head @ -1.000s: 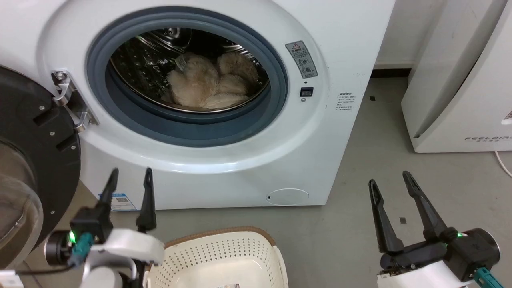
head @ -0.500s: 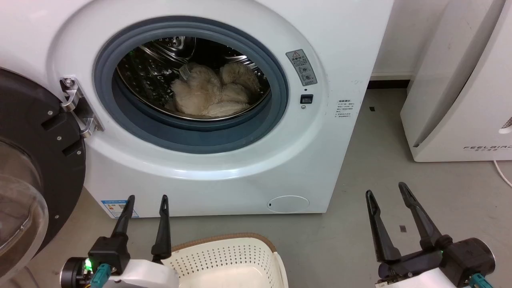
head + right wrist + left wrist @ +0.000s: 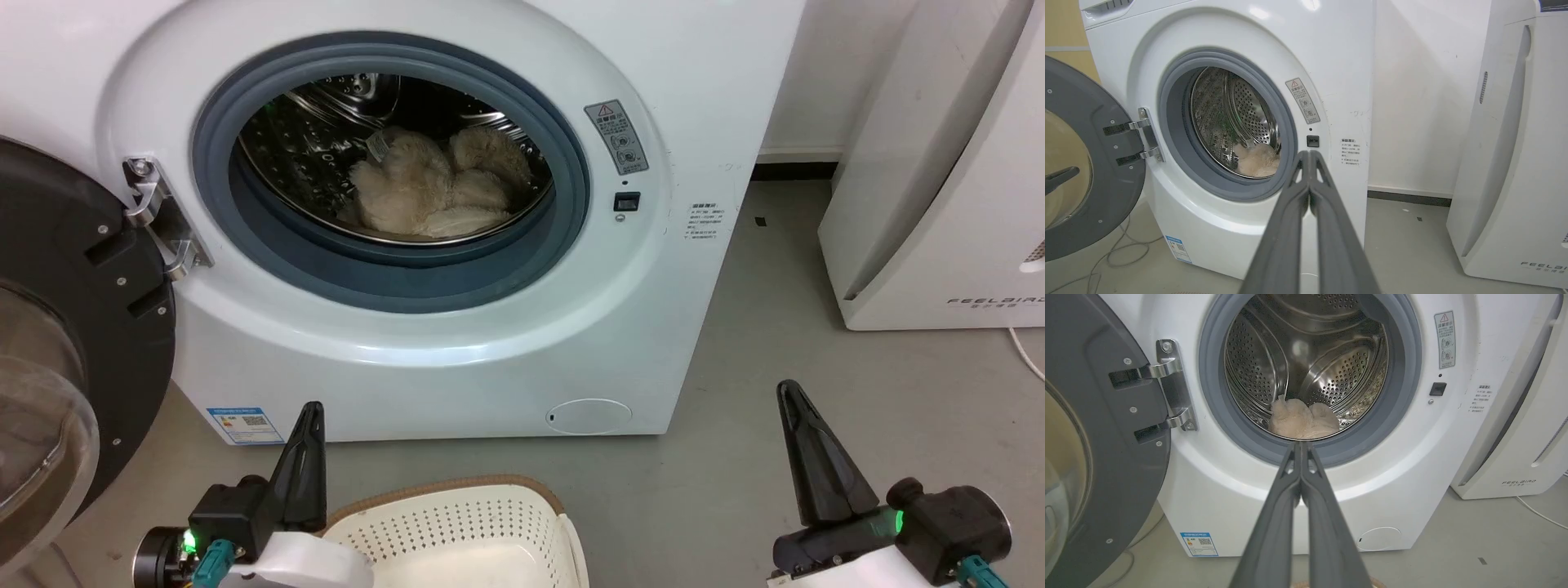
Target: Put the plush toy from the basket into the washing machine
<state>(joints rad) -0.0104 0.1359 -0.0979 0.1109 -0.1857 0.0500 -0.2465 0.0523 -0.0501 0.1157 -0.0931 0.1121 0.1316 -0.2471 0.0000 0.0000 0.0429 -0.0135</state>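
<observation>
The beige plush toy lies in the steel drum of the white washing machine, behind the grey gasket; it also shows low in the drum in the left wrist view as the plush toy and in the right wrist view as the plush toy. The black-framed door hangs open at the left. The cream perforated basket with its brown rim sits on the floor at the bottom, holding nothing I can see. My left gripper is shut beside the basket's left rim. My right gripper is shut over the floor at the right.
A white slanted appliance marked FEELAIR stands at the right, with a white cable on the grey floor beside it. Thin cables lie on the floor under the open door.
Both grippers have shut, their fingers coming together from open. Both have stayed at about the same height. The camera moved slightly between the earliest frame and now.
</observation>
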